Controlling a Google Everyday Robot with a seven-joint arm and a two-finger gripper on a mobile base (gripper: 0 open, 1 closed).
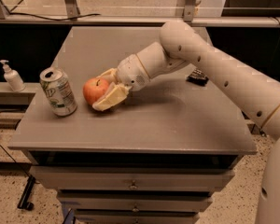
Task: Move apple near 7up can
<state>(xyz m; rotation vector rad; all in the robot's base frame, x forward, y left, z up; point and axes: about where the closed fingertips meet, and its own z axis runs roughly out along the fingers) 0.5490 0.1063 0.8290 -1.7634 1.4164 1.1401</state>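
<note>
The red-orange apple (91, 90) sits on the grey table (144, 125), a short gap to the right of the white and green 7up can (59, 91), which stands upright near the table's left edge. My gripper (101, 91) reaches in from the right. Its cream fingers (110, 98) lie on the far and near sides of the apple, opening around it. The apple's right side is hidden by the gripper.
A white pump bottle (11, 76) stands on a lower ledge left of the table. A small dark object (197, 76) lies on the table behind my arm. Drawers are below the table's front edge.
</note>
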